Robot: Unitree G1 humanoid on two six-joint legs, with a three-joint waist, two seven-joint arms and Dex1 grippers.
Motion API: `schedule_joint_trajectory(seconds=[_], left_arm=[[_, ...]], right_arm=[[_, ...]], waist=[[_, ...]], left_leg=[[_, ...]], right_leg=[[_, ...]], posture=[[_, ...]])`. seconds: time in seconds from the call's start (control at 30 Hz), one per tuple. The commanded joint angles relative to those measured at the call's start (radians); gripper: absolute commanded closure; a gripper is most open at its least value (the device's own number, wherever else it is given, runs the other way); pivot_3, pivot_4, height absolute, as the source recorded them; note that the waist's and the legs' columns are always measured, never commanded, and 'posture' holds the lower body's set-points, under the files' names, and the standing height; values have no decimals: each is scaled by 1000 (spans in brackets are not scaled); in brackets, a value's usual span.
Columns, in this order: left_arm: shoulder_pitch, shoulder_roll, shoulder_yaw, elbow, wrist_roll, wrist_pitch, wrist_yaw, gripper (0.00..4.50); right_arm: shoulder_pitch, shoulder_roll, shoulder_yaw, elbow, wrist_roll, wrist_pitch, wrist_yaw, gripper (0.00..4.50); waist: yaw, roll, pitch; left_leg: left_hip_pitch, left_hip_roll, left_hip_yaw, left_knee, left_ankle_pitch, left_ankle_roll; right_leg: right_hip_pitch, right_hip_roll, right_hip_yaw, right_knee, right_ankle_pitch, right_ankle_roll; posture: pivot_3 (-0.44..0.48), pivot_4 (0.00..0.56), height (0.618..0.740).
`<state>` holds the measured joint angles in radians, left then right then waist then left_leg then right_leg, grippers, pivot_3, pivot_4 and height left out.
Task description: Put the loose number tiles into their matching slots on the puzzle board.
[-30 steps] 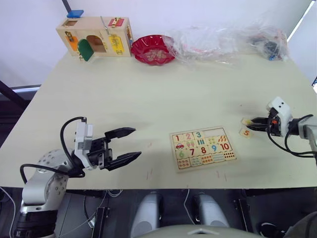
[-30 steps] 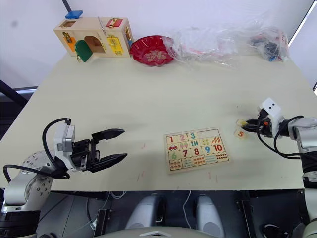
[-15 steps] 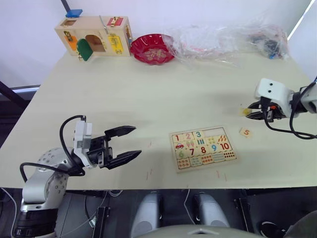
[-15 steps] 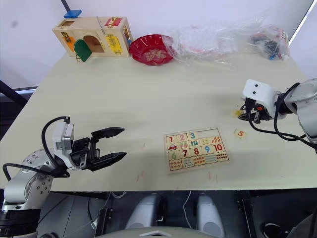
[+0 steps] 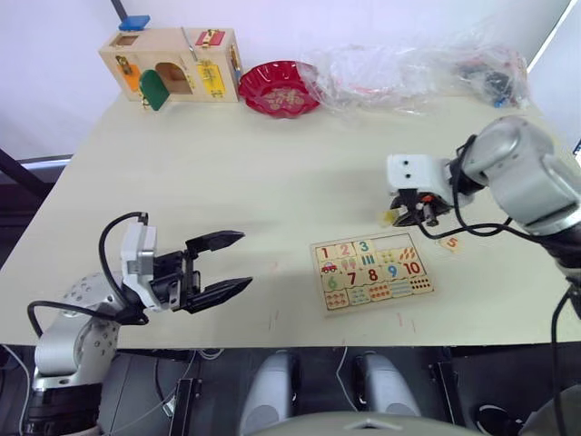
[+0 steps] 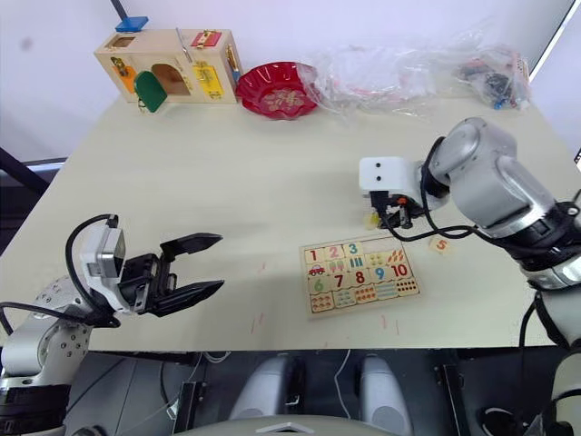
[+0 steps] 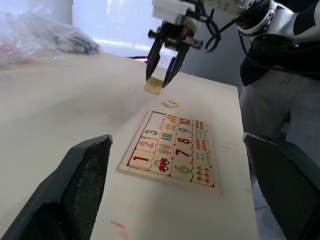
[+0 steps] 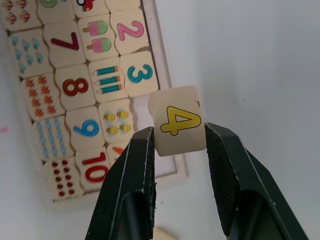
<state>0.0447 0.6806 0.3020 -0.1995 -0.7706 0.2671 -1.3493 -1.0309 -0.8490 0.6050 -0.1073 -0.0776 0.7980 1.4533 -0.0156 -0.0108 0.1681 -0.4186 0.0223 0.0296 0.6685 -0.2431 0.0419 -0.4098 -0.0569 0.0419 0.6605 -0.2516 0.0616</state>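
The puzzle board (image 5: 372,271) lies near the table's front edge, right of centre. Tiles 1, 2 and 3 sit in its top row, and the two matching slots (image 5: 395,242) beside them are empty. My right gripper (image 8: 177,132) is shut on the tile printed with a yellow 4 (image 8: 177,120). It holds the tile in the air just beyond the board's far edge (image 5: 397,218). A loose tile with an orange 5 (image 5: 451,242) lies on the table right of the board. My left gripper (image 5: 245,262) hovers open and empty, well left of the board.
A wooden latch box (image 5: 172,65), a red bowl (image 5: 280,88) and crumpled clear plastic bags (image 5: 418,68) line the table's far edge. Bare tabletop lies between my left gripper and the board.
My right gripper has lifted the 4 tile from beside the 5 tile and carried it left to the board's far edge. The left arm has shifted only slightly.
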Motion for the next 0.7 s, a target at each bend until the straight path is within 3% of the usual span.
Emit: schedule_joint_trajectory(seconds=[0.03, 0.3, 0.7], left_arm=[[10, 1, 30, 13, -8, -35, -25, 0], [15, 4, 24, 20, 1, -50, -27, 0], [23, 3, 18, 12, 8, -51, -16, 0]], right_arm=[[-11, 26, 30, 22, -29, -8, -4, 3598], [-1, 79, 91, 61, -59, -15, 1, 3598], [50, 62, 105, 73, -86, -15, 8, 3598]], waist=[[0, 0, 0], [-2, 0, 0], [-1, 0, 0]], left_leg=[[0, 0, 0, 0, 0, 0], [0, 0, 0, 0, 0, 0], [0, -1, -1, 0, 0, 0]], right_leg=[[0, 0, 0, 0, 0, 0], [0, -6, -3, 0, 0, 0], [0, -6, -5, 0, 0, 0]], posture=[[0, 150, 740], [0, 150, 740], [0, 150, 740]])
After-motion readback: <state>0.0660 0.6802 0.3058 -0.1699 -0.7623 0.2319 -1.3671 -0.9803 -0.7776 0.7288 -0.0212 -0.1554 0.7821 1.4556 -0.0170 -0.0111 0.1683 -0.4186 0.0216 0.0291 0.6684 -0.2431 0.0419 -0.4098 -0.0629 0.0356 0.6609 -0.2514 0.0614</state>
